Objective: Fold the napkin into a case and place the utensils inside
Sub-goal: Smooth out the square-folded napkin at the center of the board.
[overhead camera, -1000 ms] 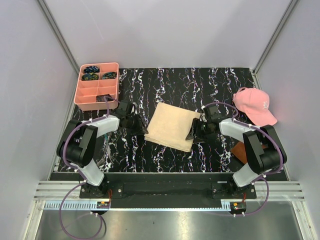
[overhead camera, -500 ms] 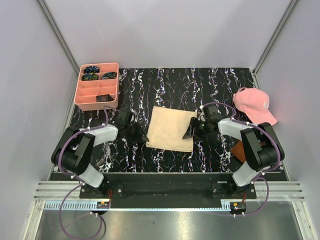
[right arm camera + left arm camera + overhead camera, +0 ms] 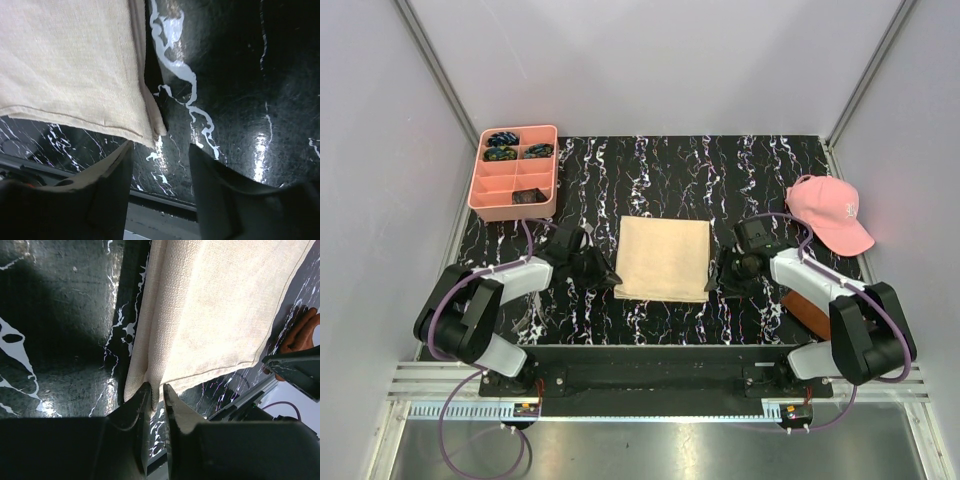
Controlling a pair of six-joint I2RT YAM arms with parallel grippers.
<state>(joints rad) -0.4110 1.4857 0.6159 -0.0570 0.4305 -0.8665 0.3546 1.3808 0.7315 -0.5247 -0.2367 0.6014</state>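
Shows the napkin squared up from skewed, ready to fold, with right tool open by its near right corner and left tool narrowed at its near left corner, grip impossible to tell.

The napkin is a soft, plain tan cloth. It lies flat on the black tabletop with white streaks, near the middle and a bit toward the front edge. It is folded over into a neat shape, almost a square. Along its side edges you can see two layers, one on top of the other.
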